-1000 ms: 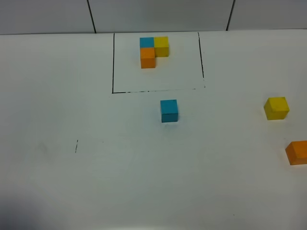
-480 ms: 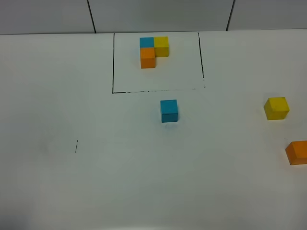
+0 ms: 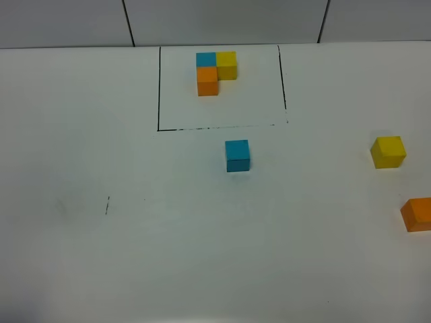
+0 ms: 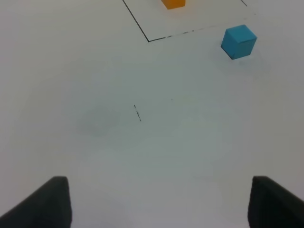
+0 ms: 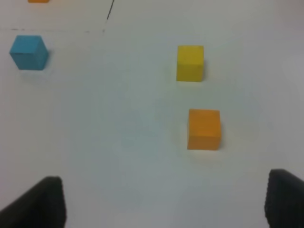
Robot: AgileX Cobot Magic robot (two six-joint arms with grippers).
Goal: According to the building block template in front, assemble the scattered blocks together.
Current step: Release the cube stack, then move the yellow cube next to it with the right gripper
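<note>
Claw on the right (image 5: 166, 192) gapes wide apart, orange cube (image 5: 204, 129) ahead of it, yellow cube (image 5: 190, 62) beyond.

Overhead, I see the loose orange block (image 3: 417, 214) clipped by the right edge. From the left wrist, the template's orange cube (image 4: 173, 4) is cut off. Of the left tool (image 4: 159, 204) and right tool (image 5: 166, 202), fingertips only.

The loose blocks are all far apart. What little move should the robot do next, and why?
Probably ease the right gripper toward the orange block: its jaws stand wide open and empty, that block lies nearest it, and the yellow block and blue block sit apart, unlike the tight L in the template.
</note>
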